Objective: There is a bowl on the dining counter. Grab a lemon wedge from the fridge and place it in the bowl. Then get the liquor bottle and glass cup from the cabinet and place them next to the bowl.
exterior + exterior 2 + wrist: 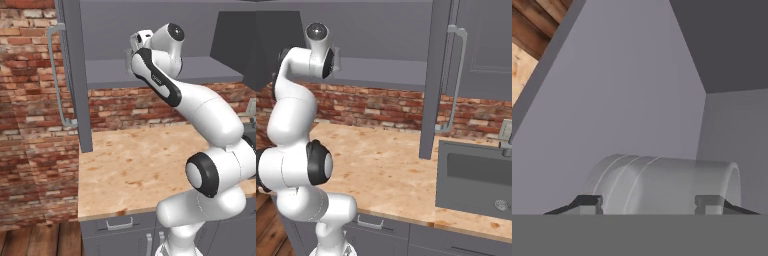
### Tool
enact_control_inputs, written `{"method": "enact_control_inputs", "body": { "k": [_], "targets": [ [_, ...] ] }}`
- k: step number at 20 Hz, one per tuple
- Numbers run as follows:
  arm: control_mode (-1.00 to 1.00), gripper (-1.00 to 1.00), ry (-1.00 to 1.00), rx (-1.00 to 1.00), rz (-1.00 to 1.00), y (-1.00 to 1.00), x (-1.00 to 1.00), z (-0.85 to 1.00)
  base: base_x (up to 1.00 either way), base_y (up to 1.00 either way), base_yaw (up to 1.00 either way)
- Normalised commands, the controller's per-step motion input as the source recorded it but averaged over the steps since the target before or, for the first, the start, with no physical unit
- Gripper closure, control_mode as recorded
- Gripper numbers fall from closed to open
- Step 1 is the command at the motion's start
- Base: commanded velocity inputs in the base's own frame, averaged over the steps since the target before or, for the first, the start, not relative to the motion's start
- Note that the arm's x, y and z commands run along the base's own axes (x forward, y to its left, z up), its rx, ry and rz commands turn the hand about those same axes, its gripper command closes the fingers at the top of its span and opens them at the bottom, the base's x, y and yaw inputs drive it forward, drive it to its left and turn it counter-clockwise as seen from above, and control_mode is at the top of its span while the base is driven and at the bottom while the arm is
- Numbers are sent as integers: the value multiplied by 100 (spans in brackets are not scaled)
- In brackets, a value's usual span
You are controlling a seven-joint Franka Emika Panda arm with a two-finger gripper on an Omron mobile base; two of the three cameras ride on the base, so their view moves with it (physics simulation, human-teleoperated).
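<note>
The glass cup [662, 182] is a clear tumbler lying sideways in the rolled hand view, close in front of my gripper [649, 204]. Both dark fingertips [587, 202] overlap its outline, and whether they touch it is unclear. It rests on the grey shelf [612, 100] inside the cabinet. In the base views my arm reaches up, with the hand on the cabinet shelf [205, 70] [381, 70]. The bowl, lemon wedge, fridge, liquor bottle and dining counter are out of view.
An open cabinet door [75, 75] [433, 75] with a long bar handle [56, 75] juts out over the wood-topped counter [140, 165] against the brick wall. A sink [476, 180] with a faucet [506, 132] lies to the right.
</note>
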Motion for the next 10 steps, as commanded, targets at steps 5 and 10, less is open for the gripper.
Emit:
{"method": "enact_control_inputs", "body": {
  "k": [5,10],
  "targets": [
    [-100,100,0,0,1,0,0,-21,0,0,0],
    [-100,100,-3,0,5,0,-10,-10,0,0,0]
  ]
}}
